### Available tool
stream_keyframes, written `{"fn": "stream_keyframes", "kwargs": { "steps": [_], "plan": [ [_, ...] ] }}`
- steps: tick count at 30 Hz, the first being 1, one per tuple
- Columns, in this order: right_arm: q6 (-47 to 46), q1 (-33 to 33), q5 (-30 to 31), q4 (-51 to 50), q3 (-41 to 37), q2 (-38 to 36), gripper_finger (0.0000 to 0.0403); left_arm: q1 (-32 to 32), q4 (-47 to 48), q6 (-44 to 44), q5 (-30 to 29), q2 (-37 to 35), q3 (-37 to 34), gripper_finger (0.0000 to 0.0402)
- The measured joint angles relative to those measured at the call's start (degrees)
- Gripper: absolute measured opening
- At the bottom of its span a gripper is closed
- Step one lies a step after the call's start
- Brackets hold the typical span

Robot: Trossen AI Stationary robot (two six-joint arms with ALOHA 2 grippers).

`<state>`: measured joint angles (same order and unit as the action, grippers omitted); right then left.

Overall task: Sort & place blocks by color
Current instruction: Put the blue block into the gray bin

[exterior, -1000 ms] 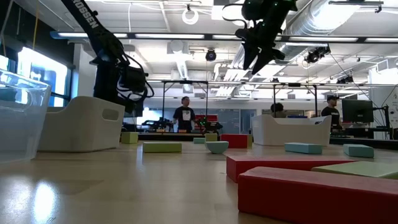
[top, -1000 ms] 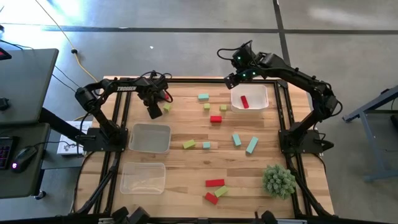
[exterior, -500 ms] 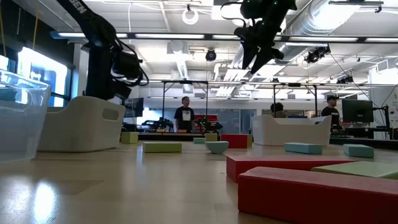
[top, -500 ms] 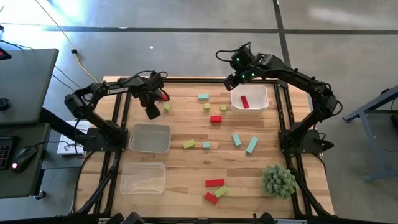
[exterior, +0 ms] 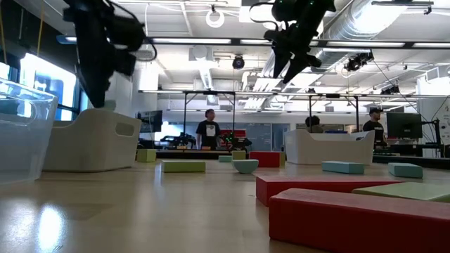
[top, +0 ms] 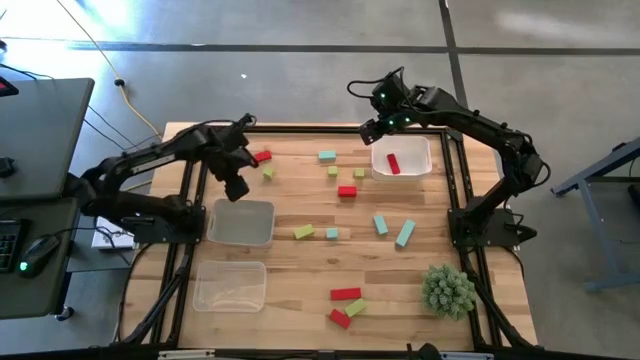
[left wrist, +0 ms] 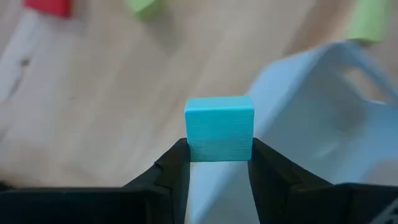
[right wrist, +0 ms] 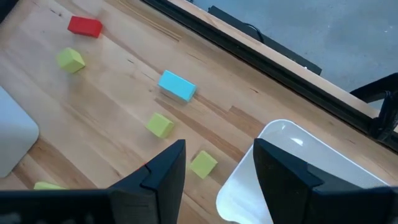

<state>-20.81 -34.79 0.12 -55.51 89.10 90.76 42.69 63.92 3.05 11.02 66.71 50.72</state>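
My left gripper hangs in the air just over the far rim of the upper clear tray, shut on a teal block. In the low view it shows high above the table. My right gripper is open and empty, raised by the far edge beside the white tray, in which a red block lies. Red, teal and yellow-green blocks lie flat on the wood, among them a red one and a green one near my left gripper. My left gripper pinches the teal block between its two fingers, which sit on two opposite side faces at its lower part. The fingers point down from above. The block is lifted clear of the table, level, over the tray's edge.
A second clear tray sits at the near left. A spiky green plant ball stands at the near right. Several blocks lie around the table's middle and near edge. Black frame rails line the sides.
My left gripper has risen well above the table and moved toward the near edge, from beside the red and green blocks to the clear tray's far rim, uncovering the red block. My right arm has kept still.
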Motion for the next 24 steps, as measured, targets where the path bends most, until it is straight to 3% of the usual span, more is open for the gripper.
{"fn": "stream_keyframes", "kwargs": {
  "steps": [5, 11, 18, 24],
  "plan": [
    [-1.24, 0.92, 0.02, 0.0, 0.0, 0.01, 0.0177, -7.35, 2.08, -3.65, 4.46, -6.06, 0.0, 0.011],
    [-1.25, 2.46, -0.75, 0.0, 0.0, 0.02, 0.0177, -16.47, 2.76, -7.54, 4.42, -9.57, -0.89, 0.0111],
    [-1.25, 3.13, -2.53, -0.01, 0.0, 0.02, 0.0177, -24.98, 2.1, -10.92, 4.33, -9.0, -4.81, 0.0112],
    [-1.25, 3.08, -4.28, -0.32, 0.0, 0.02, 0.0177, -28.43, -1.24, -13.48, 2.76, -7.16, -7.38, 0.0113]
  ]
}}
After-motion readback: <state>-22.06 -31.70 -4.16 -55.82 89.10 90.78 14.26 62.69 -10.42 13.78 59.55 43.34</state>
